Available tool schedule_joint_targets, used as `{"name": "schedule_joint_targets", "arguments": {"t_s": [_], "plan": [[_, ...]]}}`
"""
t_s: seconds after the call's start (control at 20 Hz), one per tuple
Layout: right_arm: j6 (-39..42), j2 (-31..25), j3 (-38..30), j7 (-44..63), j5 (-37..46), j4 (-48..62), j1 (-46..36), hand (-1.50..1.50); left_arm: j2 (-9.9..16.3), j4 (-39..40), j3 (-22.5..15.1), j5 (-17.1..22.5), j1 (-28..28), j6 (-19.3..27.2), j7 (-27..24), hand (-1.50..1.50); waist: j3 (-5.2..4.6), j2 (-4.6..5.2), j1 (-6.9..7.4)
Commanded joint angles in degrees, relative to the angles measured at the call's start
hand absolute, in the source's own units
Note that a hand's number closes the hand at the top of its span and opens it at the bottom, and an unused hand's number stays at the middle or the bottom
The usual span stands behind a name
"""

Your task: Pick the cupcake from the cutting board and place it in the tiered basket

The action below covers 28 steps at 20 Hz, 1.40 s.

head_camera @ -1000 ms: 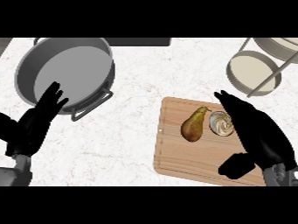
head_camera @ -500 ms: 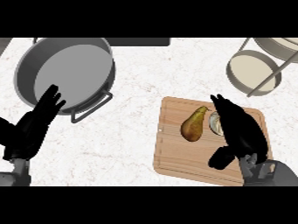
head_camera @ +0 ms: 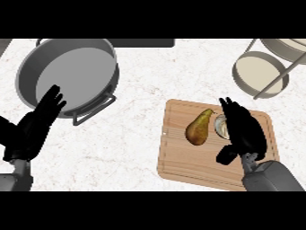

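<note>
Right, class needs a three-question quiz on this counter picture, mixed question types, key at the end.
1. True or false: the pear lies on the cutting board.
2. Which hand covers most of the cupcake? A) left hand B) right hand
3. Fill in: the grey pot sits toward the counter's ____ side in the head view, the tiered basket opposite.

Key: 1 true; 2 B; 3 left.
</note>
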Motion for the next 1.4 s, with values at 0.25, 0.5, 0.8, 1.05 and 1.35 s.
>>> {"name": "schedule_joint_targets", "arguments": {"t_s": [0.25,0.5,0.8,1.05,1.35], "plan": [[-2.1,3.8,-4.3,-5.4,7.5,6.5,-0.3,-1.5,-3.5,1.5,2.6,-3.9,-0.9,-1.9,0.3,0.0,-0.08,0.05,-0.08],[8.1,5.0,-4.1,-4.2,1.5,7.5,-1.1,1.5,-4.3,1.2,2.0,-4.4,0.8,-1.8,-1.6,0.0,-0.1,0.1,0.15],[5.4,2.8,-2.1,-9.7,8.0,11.5,-1.0,1.5,-5.1,3.0,2.7,-5.3,0.1,-3.0,-1.6,0.0,-0.09,0.1,0.03],[1.1,2.0,-1.8,-11.9,12.5,9.2,1.4,1.5,-3.0,-2.1,5.3,-3.3,1.4,-5.5,2.2,0.0,-0.08,0.0,-0.03],[1.2,-23.2,-17.8,-39.1,0.6,15.7,-1.6,1.5,-3.0,-2.1,5.5,-3.6,0.9,-3.6,2.0,0.0,0.41,1.02,-1.27]]}}
